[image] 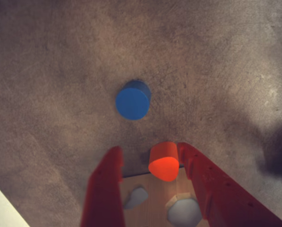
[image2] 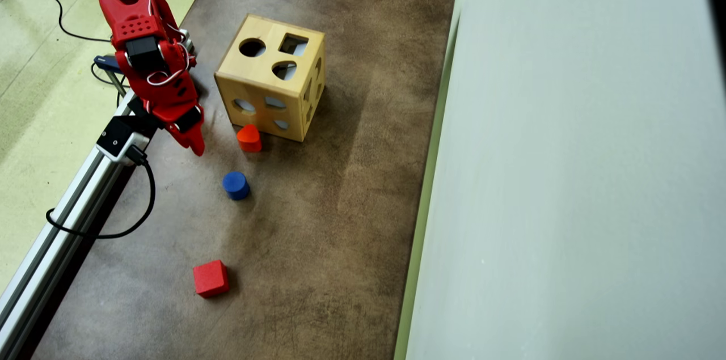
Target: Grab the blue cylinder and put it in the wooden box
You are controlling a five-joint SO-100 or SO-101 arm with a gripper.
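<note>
The blue cylinder (image2: 235, 185) is seen standing on one flat end on the brown surface (image2: 340, 207), free of any contact, between the red-orange rounded block (image2: 249, 138) and the red cube (image2: 210, 278). The wooden box (image2: 272, 85) is noted beyond the rounded block, which sits just beside the box's lower face. In the wrist view the cylinder (image: 132, 100) is seen ahead of the jaws, with the rounded block (image: 164, 161) lying between the two red fingers (image: 105, 184) and the box (image: 152, 203) at the bottom edge.

The gripper (image2: 195, 144) is held above the surface, beside the box and short of the cylinder. The jaws are parted, and nothing is gripped.

The grasp is judged not yet begun; the approach is the step in hand.

Risks noted:
- The rounded block lies near the line of approach. It could be clipped or pushed by a finger, or gripped by mistake in place of the cylinder.
- The cylinder could be toppled and rolled away if one finger touches its curved side first.
- At release, a jam is possible if the cylinder is not lined up with the round hole (image2: 252, 47) on the box top.
</note>
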